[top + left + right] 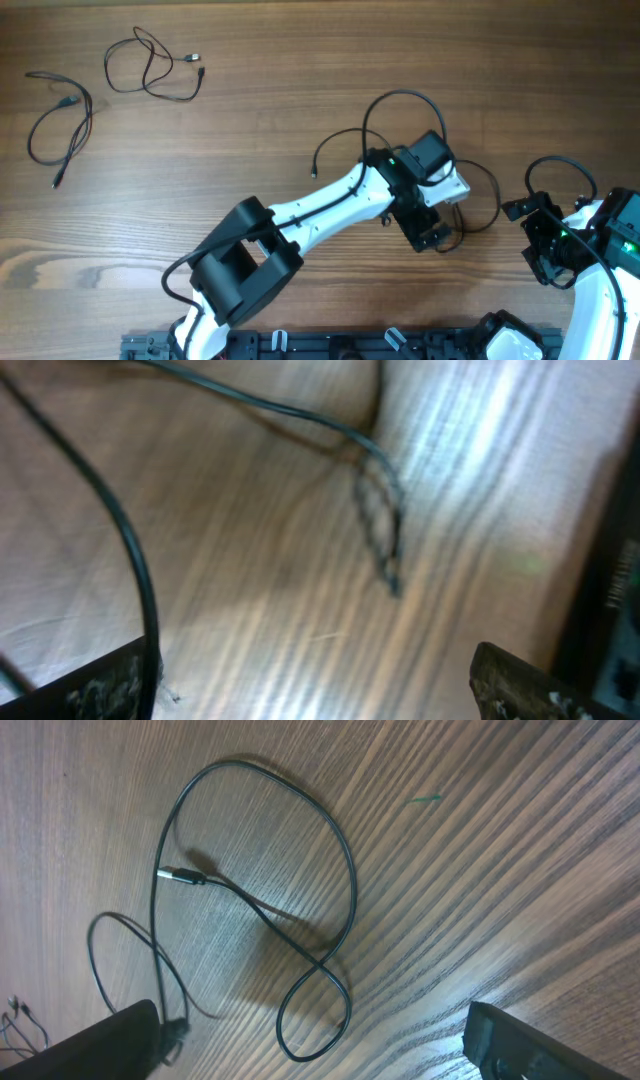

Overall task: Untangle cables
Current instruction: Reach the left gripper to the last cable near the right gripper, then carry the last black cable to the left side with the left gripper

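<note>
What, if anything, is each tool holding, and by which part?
Nothing. The left tool and right tool are both open, with the cables lying loose on the table.

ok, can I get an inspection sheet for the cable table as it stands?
Surface: wooden table, bare grain.
Job's things: three thin black cables, all apart. The far-left cable is loose, the second cable is looped beside it, and the third cable crosses itself near the left claw.
Clutter: one green fleck.
Grippers: left claw open, empty; right claw open, empty.
Cables: thicker arm leads loop over both wrists.
Surroundings: black rail along the near edge; nothing else seen.
</note>
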{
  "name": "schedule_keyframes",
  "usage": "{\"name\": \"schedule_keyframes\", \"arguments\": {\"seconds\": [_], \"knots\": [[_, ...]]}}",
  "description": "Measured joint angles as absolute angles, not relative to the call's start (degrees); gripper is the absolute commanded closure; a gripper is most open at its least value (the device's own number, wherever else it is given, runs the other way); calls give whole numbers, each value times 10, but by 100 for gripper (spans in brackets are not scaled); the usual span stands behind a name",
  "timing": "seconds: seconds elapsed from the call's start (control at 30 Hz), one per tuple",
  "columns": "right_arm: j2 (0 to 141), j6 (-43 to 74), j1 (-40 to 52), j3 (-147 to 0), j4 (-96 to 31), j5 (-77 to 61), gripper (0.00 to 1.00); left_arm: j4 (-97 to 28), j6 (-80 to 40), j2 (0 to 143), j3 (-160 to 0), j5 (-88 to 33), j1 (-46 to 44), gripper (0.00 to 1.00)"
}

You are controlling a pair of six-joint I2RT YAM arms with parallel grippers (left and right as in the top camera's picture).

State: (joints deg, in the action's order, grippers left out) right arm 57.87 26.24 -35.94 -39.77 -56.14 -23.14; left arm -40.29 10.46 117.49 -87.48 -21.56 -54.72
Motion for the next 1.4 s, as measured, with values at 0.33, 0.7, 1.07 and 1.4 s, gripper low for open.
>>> {"name": "schedule_keyframes", "arguments": {"seconds": [0.33,0.7,1.07,1.4], "knots": [[578,262,-360,-398,-536,-268,0,-365,-85,1224,-875,-173,-571,0],[578,272,-360,-398,-531,-273,0,-356,-220,1227,-875,-24,-588,96],[578,218,-347,-398,-467,-402,0,-442,-231,1031,-875,150,-453,96],[592,239,-157,-398,-321,-449,0,-511,-235,932,-875,152,-305,96]]}}
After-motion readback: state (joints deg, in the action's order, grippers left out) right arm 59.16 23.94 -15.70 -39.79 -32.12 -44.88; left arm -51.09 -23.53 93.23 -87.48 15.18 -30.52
